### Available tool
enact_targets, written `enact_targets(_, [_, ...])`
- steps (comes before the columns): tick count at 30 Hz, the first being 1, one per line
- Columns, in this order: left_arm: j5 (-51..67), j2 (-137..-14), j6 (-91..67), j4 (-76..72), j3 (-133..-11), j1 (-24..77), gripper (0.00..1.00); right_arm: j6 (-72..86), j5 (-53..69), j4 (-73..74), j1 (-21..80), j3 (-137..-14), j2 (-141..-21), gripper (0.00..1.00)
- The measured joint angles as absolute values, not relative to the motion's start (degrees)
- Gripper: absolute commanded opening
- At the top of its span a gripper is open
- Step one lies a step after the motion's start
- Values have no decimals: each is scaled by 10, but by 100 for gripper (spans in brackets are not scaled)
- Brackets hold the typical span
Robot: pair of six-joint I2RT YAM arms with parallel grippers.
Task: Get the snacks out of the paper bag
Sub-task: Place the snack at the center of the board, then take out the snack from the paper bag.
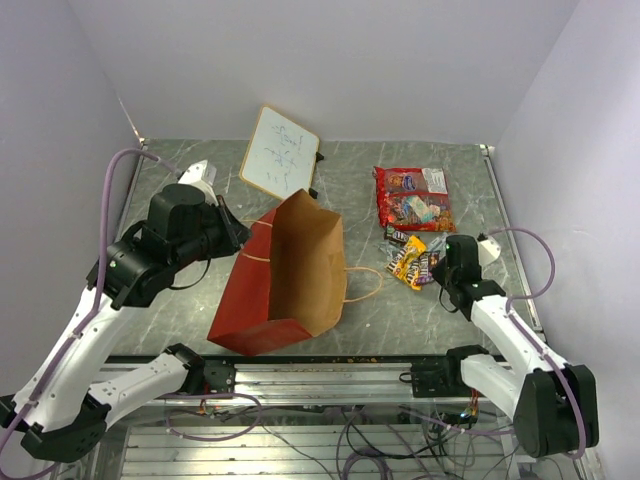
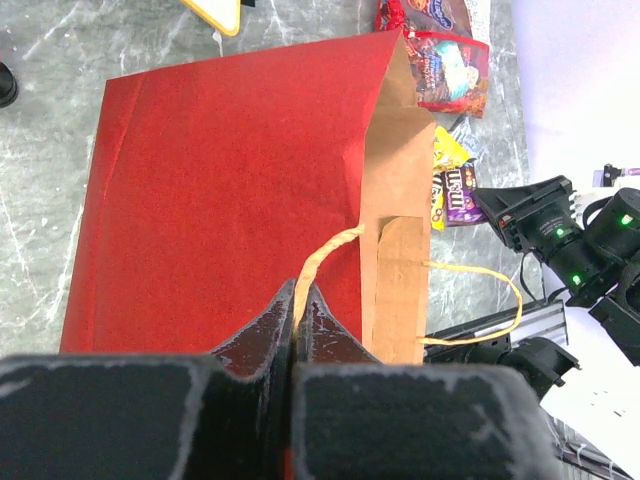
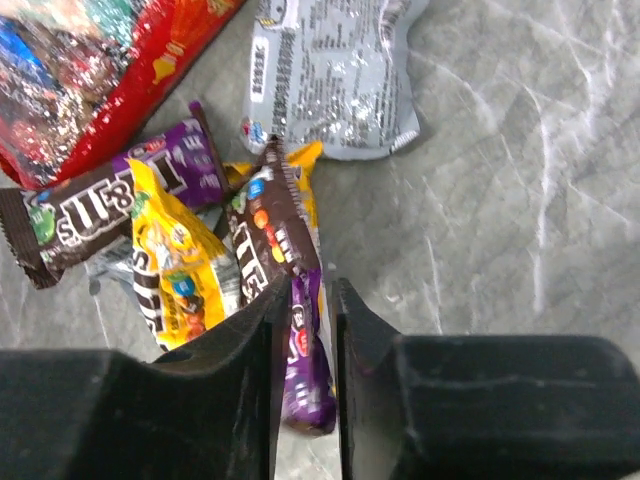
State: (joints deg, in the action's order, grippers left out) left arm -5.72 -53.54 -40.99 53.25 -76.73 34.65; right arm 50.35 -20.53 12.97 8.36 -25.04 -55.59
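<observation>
The paper bag lies on its side at the table's middle, red outside and brown inside, with its mouth facing up and to the right. My left gripper is shut on the bag's tan loop handle; it is at the bag's left edge in the top view. The large red candy bag lies at the far right. Small packets are piled in front of it. My right gripper stands over the pile, its jaws narrowly apart and closed on a purple packet held edge-on. A yellow packet and a silver one lie beside it.
A white whiteboard leans at the far middle, just behind the bag. The bag's second handle loops out on the table between the bag and the packet pile. Grey walls close in the table on three sides.
</observation>
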Motion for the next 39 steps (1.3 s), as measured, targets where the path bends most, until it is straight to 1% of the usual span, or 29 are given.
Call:
enact_targets(3, [-53, -525, -410, 527, -755, 347, 7, 504, -197, 158, 84, -250, -543, 43])
enact_targets(8, [-46, -528, -409, 524, -751, 347, 7, 475, -187, 189, 84, -256, -520, 52])
enact_targets(12, [-45, -536, -407, 523, -751, 347, 7, 429, -180, 203, 84, -304, -522, 53])
enact_targets(19, [-45, -545, -407, 524, -751, 347, 7, 349, -144, 194, 84, -451, -578, 54])
enact_targets(23, [-44, -541, -407, 525, -751, 347, 7, 330, -99, 177, 98, -486, -603, 55])
enact_targets(27, [-44, -540, -404, 529, -753, 347, 7, 318, -62, 166, 164, -522, -646, 55])
enact_targets(32, [-55, -555, -376, 545, -781, 347, 7, 298, -40, 155, 293, -604, -722, 56])
enact_targets(36, [-79, -581, -326, 562, -834, 346, 7, 297, -22, 138, 347, -614, -756, 56])
enact_targets(39, [-97, -608, -269, 581, -895, 346, 7, 307, -14, 137, 378, -614, -789, 56])
